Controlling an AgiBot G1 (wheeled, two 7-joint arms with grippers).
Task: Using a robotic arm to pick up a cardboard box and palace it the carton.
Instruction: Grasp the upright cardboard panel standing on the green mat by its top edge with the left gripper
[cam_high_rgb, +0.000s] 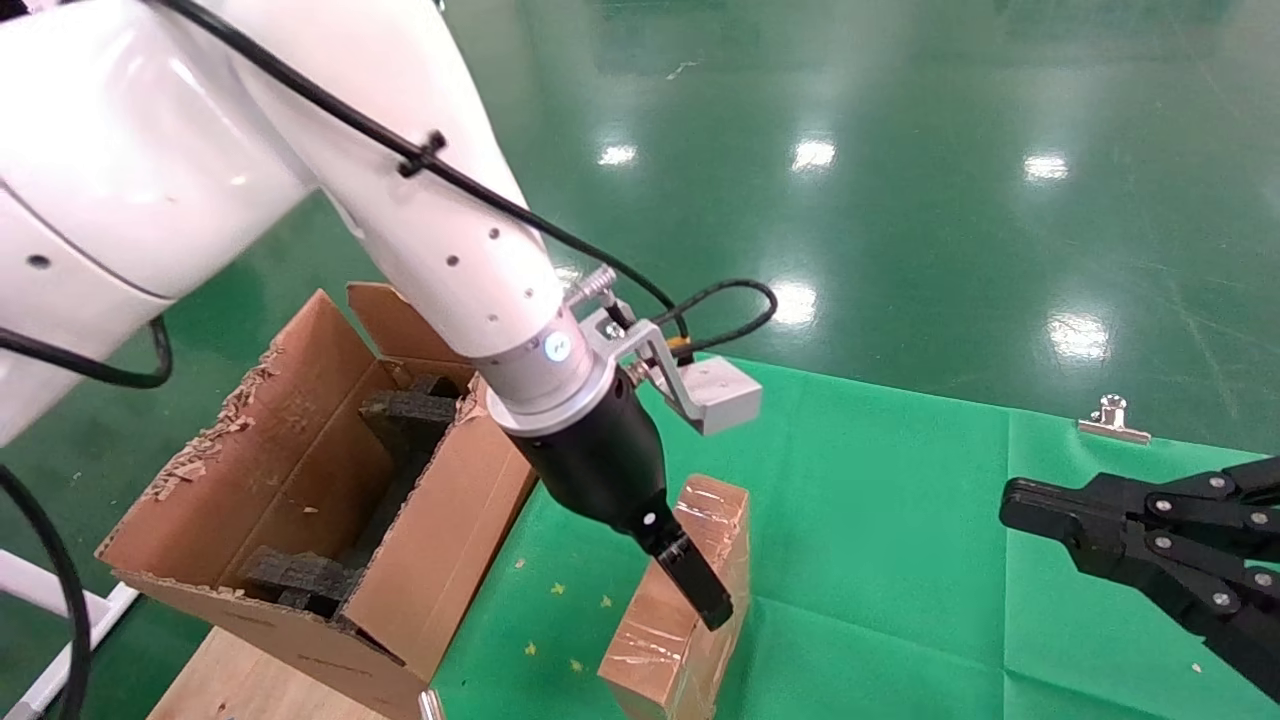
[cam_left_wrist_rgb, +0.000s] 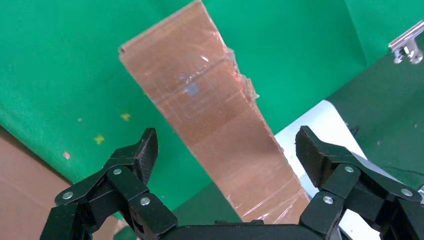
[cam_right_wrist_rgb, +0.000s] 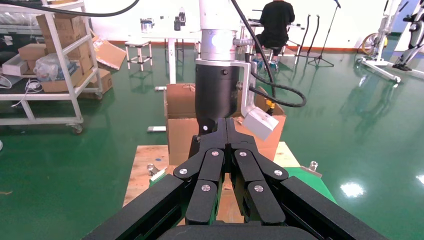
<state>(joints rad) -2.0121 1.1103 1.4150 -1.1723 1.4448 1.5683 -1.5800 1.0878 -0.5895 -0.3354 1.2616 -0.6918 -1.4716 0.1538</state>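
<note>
A glossy white robotic arm (cam_high_rgb: 420, 190) is seen, ending in a black wrist with a silver camera block (cam_high_rgb: 712, 392) and a blue light ring. Its left tool (cam_left_wrist_rgb: 225, 152) is black, as is the right tool (cam_high_rgb: 1020, 505). The cardboard box (cam_high_rgb: 690, 600) is brown under shiny clear tape. The carton (cam_high_rgb: 320, 480) is brown corrugated, with black foam blocks (cam_high_rgb: 410, 415) inside. The worktop (cam_high_rgb: 900, 560) is covered in bright green cloth flecked with small yellow specks; the floor (cam_high_rgb: 950, 150) is glossy dark green.

Glossy white robotic arm (cam_high_rgb: 440, 200), tape-wrapped shiny brown cardboard box (cam_high_rgb: 680, 610), rough ragged-edged corrugated carton (cam_high_rgb: 300, 400), matt green cloth (cam_high_rgb: 880, 560), glossy green floor (cam_high_rgb: 900, 200).
</note>
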